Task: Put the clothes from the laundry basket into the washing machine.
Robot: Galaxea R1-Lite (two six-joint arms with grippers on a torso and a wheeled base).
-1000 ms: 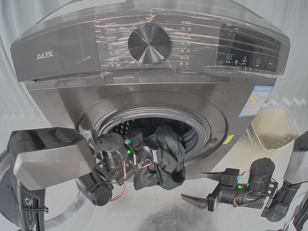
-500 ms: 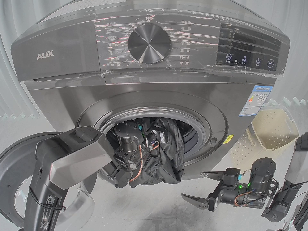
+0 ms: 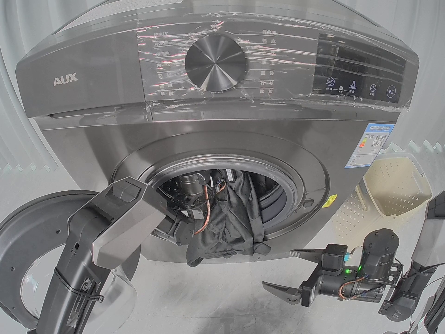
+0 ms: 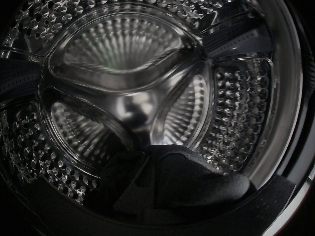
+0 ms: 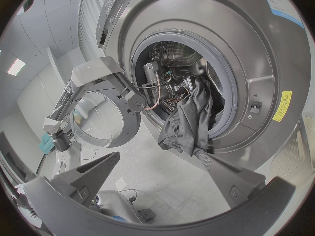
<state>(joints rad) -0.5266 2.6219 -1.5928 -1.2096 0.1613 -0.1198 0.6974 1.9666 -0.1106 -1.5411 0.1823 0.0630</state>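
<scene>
1. One black fabric garment [image 3: 232, 223] drapes over the rim of the grey metal washing machine's [image 3: 92, 84] opening. The left gripper [image 3: 225, 182] is inside, holding the garment. The right gripper [image 3: 278, 269] is spread wide and empty, near the cream perforated laundry basket [image 3: 398, 186].
2. Black cloth lies at the front of the dimpled steel drum [image 4: 131, 49].
3. The garment's tail dangles outside the opening.

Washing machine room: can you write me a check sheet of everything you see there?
Surface: pale grey floor.
Job's things: grey front-loading washing machine, round door swung open; black cloth garment hangs half out of the drum mouth; cream perforated plastic laundry basket beside the machine, no clothes seen inside.
Clutter: nothing seen.
Pincers: right pincer open, low over the floor; left arm reaches into the drum.
Cables: copper-coloured cable on the left arm's wrist.
Surroundings: pale pleated curtain.
</scene>
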